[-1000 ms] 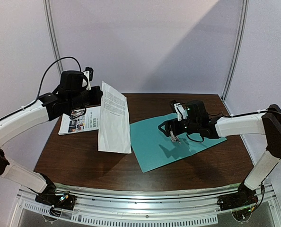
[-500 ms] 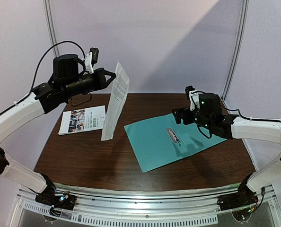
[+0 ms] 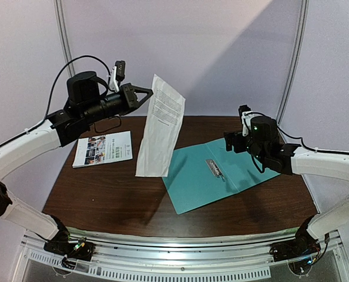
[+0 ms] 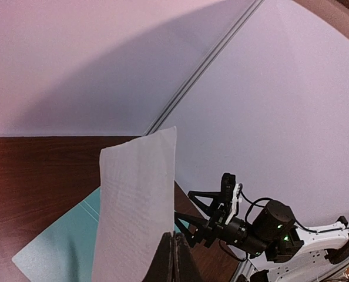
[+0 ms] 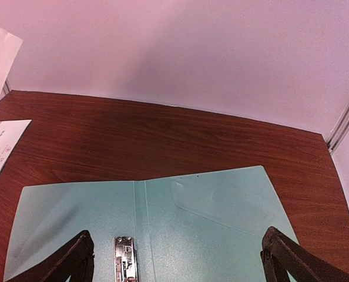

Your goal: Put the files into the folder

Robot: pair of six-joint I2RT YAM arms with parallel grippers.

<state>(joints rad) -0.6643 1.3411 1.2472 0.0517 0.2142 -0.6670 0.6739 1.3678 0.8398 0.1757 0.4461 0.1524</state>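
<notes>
Lying open on the brown wooden table (image 3: 104,200), the flat teal-green card folder (image 3: 204,188) is ready for paper. The white sheet with black text (image 3: 161,126) hangs above its left edge, pinched tight by the left gripper (image 3: 148,93); the colourful printed sheet (image 3: 103,148) lies farther left. The right gripper (image 5: 177,234), fingers spread wide and holding nothing, hovers by the small metal clip (image 3: 214,168)

overhead view looks down from behind; 2 wrist views share the folder (image 4: 63,235) (image 5: 210,217).
</notes>
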